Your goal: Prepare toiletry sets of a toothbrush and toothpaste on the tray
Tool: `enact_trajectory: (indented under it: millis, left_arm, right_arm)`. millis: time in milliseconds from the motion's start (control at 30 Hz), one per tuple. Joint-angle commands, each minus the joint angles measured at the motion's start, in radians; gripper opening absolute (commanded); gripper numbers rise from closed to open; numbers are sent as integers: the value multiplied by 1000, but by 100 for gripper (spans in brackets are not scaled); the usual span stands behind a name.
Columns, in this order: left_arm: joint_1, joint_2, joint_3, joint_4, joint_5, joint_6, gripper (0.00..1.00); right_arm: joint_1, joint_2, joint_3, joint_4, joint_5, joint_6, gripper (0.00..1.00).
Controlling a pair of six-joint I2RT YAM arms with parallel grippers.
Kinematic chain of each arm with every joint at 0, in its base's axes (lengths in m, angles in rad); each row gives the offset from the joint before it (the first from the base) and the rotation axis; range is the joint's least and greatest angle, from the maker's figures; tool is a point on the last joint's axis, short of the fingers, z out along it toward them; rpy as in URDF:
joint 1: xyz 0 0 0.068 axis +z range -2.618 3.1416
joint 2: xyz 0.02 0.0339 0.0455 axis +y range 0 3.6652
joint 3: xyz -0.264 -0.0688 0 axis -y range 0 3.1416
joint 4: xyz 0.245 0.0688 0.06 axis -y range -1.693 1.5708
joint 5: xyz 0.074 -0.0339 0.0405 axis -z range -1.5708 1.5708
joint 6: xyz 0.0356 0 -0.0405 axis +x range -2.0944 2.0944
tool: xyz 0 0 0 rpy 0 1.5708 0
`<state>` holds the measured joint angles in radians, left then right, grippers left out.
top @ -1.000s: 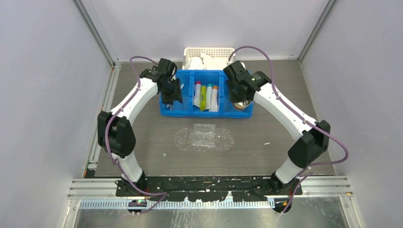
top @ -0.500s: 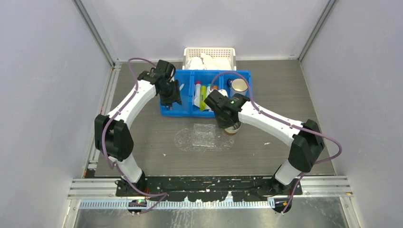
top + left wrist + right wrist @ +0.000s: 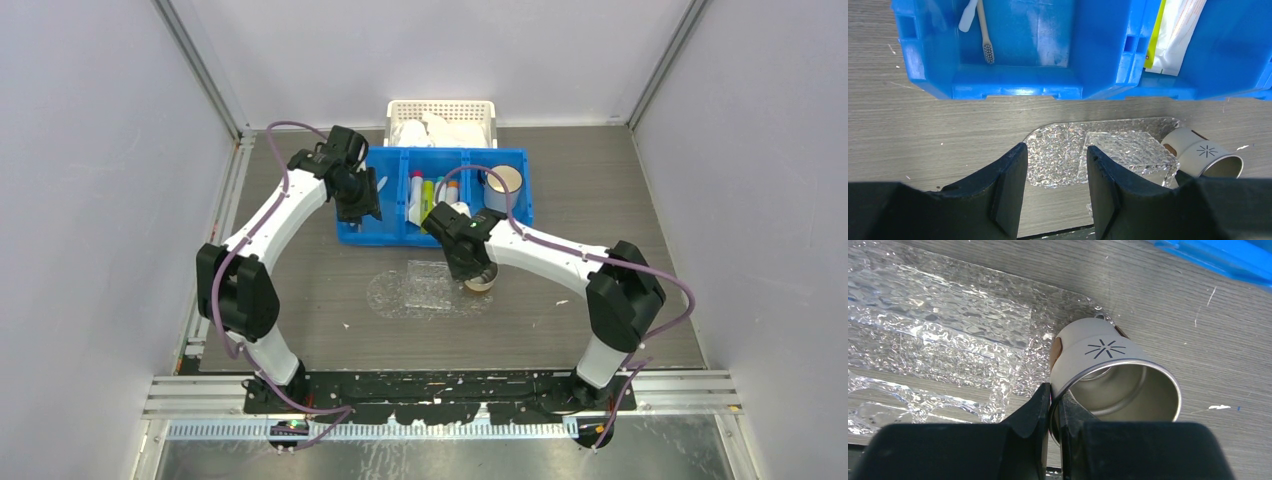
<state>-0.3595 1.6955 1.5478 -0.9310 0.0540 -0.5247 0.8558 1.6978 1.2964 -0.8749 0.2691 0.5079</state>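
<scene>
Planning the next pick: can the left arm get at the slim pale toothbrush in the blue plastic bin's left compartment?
Probably yes. The left tool hangs open and empty close by the blue plastic bin, and the slim pale toothbrush lies uncovered in that compartment.

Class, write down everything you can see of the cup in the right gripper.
The cup is cream outside with a black starburst mark and brown patches; its inside and rim look like shiny metal, and it is empty. The right gripper pinches its rim wall, jaws nearly shut. It is at the right end of the tray, mouth upward.
</scene>
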Motion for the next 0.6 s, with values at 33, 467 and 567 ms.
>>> enact_trajectory:
  millis: [33,467,567]
  left_arm:
    - [7,-40,0,21,5,-12,49]
    - [7,-34,-6,26,9,-20,48]
    - [7,-34,-11,30,10,-22,48]
  right_arm:
    - [10,-3,15,39,-1,14,9]
    - [18,2,6,27,-14,10,15]
    - [19,-5,2,22,-9,12,20]
